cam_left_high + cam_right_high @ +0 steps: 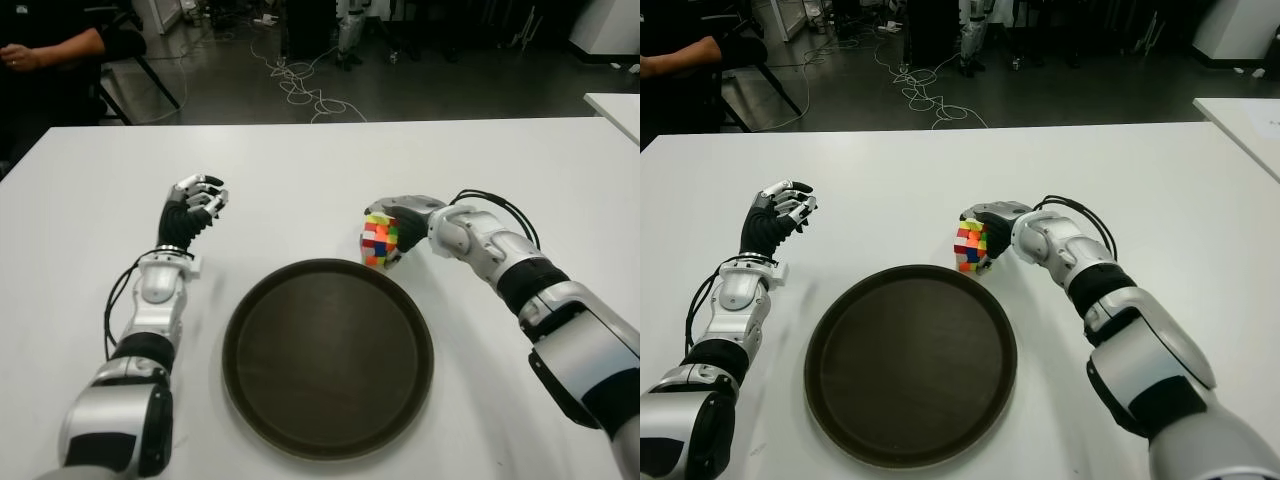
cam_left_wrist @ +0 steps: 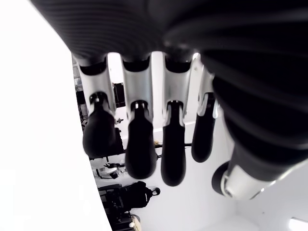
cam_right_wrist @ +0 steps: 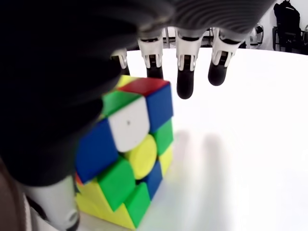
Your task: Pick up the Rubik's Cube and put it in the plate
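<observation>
**A:** How is the right hand [image 1: 398,222] seen, and where is the Rubik's Cube [image 1: 379,240]?

**B:** The right hand is seen wrapped over the top and far side of the cube, just beyond the far right rim of the plate [image 1: 300,440]. In the right wrist view the cube is seen between the thumb and fingers, with one finger laid across its top edge, while three fingertips [image 3: 186,86] are held out past it, clear of its faces. Whether the cube is lifted off the table [image 1: 480,400] or is touching it cannot be told.

**A:** What is found nearest the camera?

**B:** The plate is found nearest: a round, dark brown dish with a low raised rim and a dull, faintly glossy surface. Nothing is lying in it. It is flanked by both forearms, which are cased in smooth silver shells with black joints.

**A:** And the left hand [image 1: 196,203]?

**B:** It is seen to the left of the plate, well apart from the cube, raised with its fingers loosely bent and nothing held.

**A:** What is noted of the cube itself?

**B:** Glossy plastic tiles are shown in red, blue, green, yellow, white and orange, scrambled.

**A:** Farther off?

**B:** The table is plain, white and matte. Beyond its far edge, white cables [image 1: 295,85] are strewn on a dark floor, and a person's arm [image 1: 50,50] is seen at the far left.
</observation>
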Controlling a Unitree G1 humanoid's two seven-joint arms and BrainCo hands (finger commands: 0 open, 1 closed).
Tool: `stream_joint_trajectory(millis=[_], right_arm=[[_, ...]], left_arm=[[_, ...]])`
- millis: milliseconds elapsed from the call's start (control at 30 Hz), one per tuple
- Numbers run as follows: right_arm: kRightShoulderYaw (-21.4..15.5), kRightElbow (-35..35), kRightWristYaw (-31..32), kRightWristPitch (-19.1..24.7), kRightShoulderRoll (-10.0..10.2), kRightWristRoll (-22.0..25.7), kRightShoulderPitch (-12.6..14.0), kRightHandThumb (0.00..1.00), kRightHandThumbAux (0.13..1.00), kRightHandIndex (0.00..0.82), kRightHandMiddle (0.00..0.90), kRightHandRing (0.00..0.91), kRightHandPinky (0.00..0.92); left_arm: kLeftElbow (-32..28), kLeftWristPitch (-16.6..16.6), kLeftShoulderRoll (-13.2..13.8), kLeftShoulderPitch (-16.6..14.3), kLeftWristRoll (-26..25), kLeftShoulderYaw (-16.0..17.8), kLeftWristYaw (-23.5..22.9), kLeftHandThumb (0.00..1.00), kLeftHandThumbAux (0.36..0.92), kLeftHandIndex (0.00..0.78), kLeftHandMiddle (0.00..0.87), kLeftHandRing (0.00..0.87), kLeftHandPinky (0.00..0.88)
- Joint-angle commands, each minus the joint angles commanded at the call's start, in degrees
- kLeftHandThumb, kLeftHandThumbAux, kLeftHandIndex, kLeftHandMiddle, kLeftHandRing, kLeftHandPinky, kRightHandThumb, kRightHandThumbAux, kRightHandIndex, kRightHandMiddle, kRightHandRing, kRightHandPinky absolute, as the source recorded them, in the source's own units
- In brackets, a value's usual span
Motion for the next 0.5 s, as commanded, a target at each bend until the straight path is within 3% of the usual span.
stream_joint_trajectory(millis=[500], right_arm=[[1.0,0.57,1.07,1.53,0.64,-1.05,-0.18,0.0,0.768,0.094,0.106,0.115,0.116]], left_arm=[[0.11,0.44,-0.39,-0.14,-0.71,0.35,-0.44,0.839,0.67,0.402,0.556,0.664,0.694]])
